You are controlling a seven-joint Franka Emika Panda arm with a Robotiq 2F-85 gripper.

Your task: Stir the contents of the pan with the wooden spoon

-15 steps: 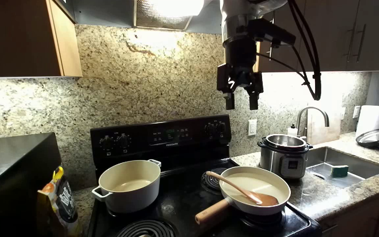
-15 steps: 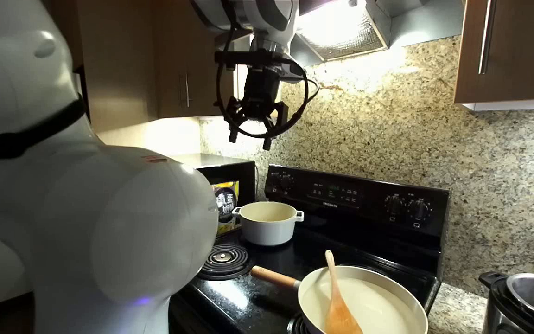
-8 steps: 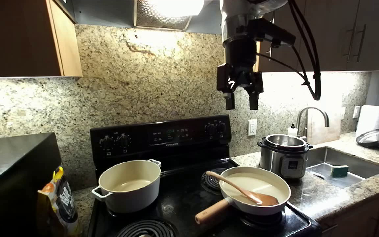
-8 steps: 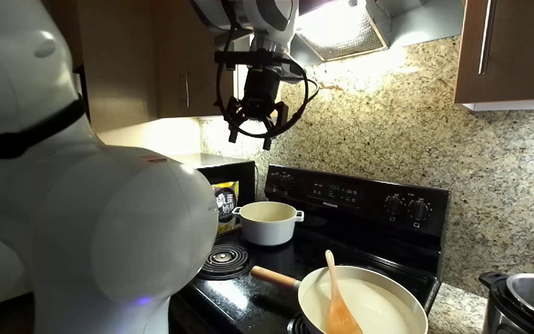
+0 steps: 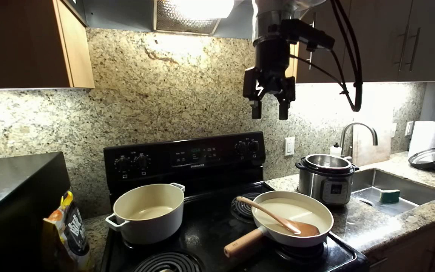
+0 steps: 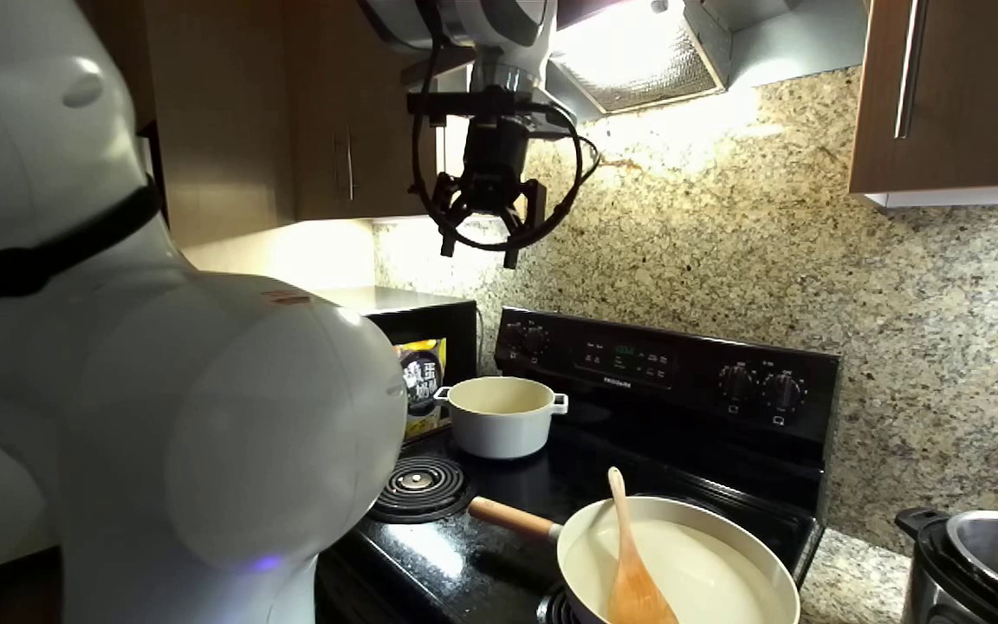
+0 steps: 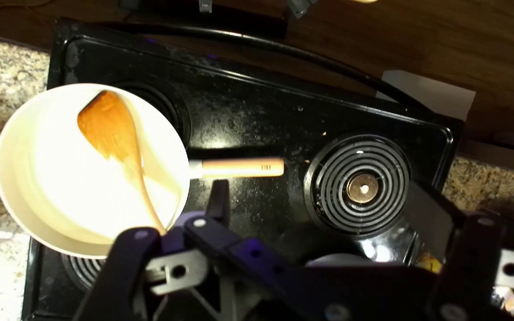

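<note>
The cream-white pan [image 5: 289, 241] [image 6: 579, 555] rests on a burner of the black stove, its pale wooden handle [image 5: 244, 243] [image 7: 243, 168] sticking out to one side. Inside lies the reddish-brown wooden spoon [image 6: 635, 594] [image 7: 112, 129], bowl in the pan and handle leaning over the rim. Smooth off-white contents [image 6: 707, 572] cover the pan's bottom. My gripper [image 5: 270, 115] [image 6: 479, 257] hangs high above the stove, pointing down, well apart from pan and spoon. In both exterior views its two fingers stand wide apart with nothing between them. Part of a gripper linkage covers the spoon handle's end in the wrist view.
A two-handled cream pot [image 5: 153, 230] [image 6: 499, 433] stands on a rear burner. On the counter beside the pan is a steel electric cooker [image 5: 325, 189], near the sink [image 5: 429, 189]. A yellow and black bag [image 5: 72, 230] leans by the microwave [image 5: 17, 196]. The range hood [image 6: 638, 61] hangs overhead.
Over the last half second the arm and gripper have risen slightly and drifted a little sideways. Pan, spoon and contents have not moved, and the fingers stay apart.
</note>
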